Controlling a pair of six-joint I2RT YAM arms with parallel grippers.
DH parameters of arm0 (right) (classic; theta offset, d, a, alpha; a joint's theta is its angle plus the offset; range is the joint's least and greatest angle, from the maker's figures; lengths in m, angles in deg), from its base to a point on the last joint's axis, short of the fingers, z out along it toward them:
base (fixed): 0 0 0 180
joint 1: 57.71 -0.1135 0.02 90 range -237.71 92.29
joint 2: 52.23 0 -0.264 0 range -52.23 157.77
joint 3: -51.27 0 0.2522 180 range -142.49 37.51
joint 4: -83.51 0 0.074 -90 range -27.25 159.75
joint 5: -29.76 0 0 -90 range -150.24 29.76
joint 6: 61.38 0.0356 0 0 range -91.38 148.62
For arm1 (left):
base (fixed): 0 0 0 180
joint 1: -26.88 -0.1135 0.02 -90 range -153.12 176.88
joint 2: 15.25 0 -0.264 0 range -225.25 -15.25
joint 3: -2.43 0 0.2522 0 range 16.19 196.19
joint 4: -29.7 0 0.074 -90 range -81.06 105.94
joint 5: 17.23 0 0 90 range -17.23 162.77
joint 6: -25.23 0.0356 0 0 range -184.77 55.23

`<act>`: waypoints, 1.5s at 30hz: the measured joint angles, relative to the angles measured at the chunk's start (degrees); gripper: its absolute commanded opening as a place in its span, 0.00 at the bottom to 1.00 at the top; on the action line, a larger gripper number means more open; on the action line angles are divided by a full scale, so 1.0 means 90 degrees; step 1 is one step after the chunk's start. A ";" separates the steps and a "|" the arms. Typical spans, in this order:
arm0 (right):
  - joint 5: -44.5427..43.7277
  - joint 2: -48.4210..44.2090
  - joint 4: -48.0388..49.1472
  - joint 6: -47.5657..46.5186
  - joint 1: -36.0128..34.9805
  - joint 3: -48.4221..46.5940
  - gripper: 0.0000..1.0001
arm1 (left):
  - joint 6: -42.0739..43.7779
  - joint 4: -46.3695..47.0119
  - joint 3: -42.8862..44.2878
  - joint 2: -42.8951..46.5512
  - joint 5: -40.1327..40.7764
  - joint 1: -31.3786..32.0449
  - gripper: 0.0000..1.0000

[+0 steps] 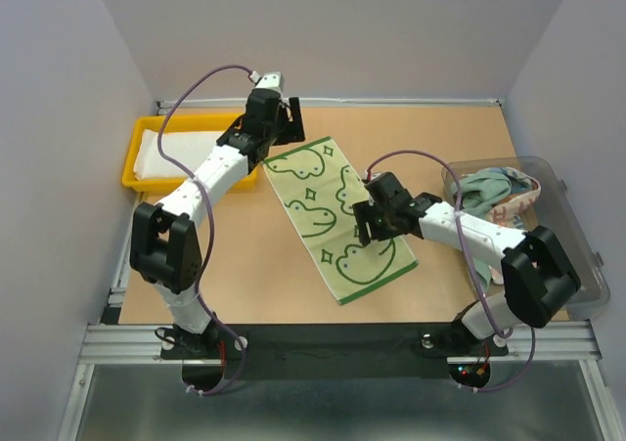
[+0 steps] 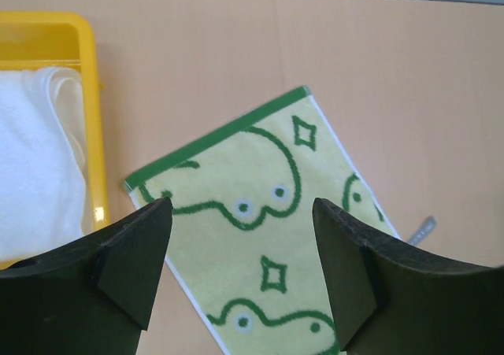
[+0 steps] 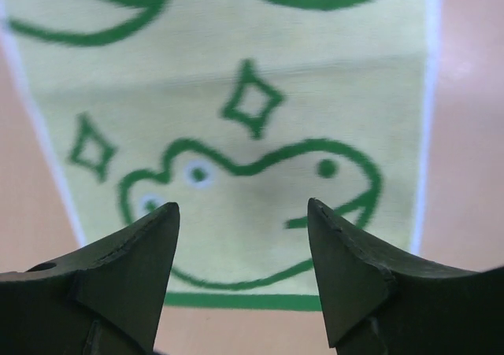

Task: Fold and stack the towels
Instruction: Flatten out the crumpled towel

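Left gripper: the left gripper point(image 2: 242, 213) hangs above the far end of the spread cloth, jaws wide apart, nothing between them.
Right gripper: the right gripper point(image 3: 242, 215) hovers over the cloth's near end, jaws likewise parted and gripping nothing.
Towel under both: a yellow-green towel point(image 1: 331, 204), with dark green outlines, diamond marks and a green band at each end, lies flat and unfolded, slanting across the middle of the table point(image 1: 245, 265).
Left side: a white towel point(image 1: 161, 155) lies in the yellow tray point(image 1: 131, 159) at the far left, just beside the spread towel's far corner.
Right side: bunched towels point(image 1: 487, 191), pale teal and printed, sit in the clear bin point(image 1: 579, 241) at the right edge.
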 measured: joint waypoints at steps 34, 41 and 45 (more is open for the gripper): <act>-0.0379 -0.0600 -0.0158 0.3327 -0.2501 0.1530 0.58 | 0.0311 0.0330 0.0330 -0.2528 -0.0296 0.1673 0.83; -0.0391 -0.0797 -0.0534 0.2035 -0.0901 -0.0049 0.58 | 0.0498 -0.0068 0.0024 -0.1171 0.0012 0.1399 0.99; -0.0440 -0.0396 -0.0435 0.1018 0.0391 -0.1127 0.58 | 0.0726 -0.0238 0.0080 0.0034 0.0342 0.0979 0.99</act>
